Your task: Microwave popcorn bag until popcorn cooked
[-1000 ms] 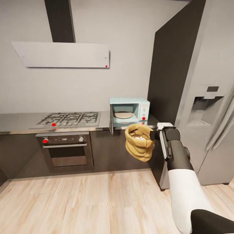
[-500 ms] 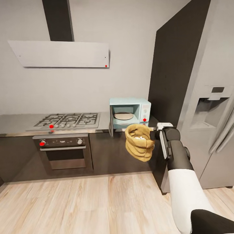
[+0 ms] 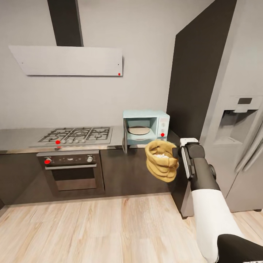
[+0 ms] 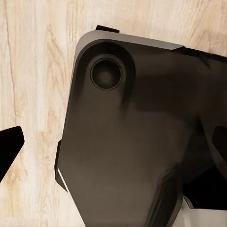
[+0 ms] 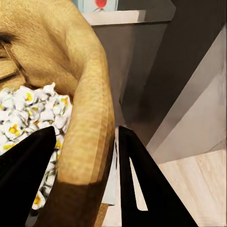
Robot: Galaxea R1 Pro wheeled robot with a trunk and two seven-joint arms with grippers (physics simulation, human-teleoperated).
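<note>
The tan popcorn bag (image 3: 162, 161) hangs in the air in front of the dark cabinets, below and just right of the microwave (image 3: 146, 127). White popped kernels show inside the bag (image 5: 28, 113). My right gripper (image 3: 175, 152) is shut on the bag's rolled rim, with the rim (image 5: 90, 137) pinched between its black fingers (image 5: 142, 184). The microwave stands on the grey countertop (image 3: 18, 137), its door swung open and a round plate inside. My left gripper (image 4: 113, 146) points down at the floor, its fingers wide apart.
A gas hob (image 3: 76, 134) and a built-in oven (image 3: 71, 170) sit left of the microwave. A tall dark panel (image 3: 190, 91) and a steel fridge (image 3: 237, 120) stand at the right. Wooden floor (image 3: 91, 226) lies in front of the cabinets.
My right arm has carried the bag a little to the right. Before that, the whole view shifted slightly as the camera moved.
</note>
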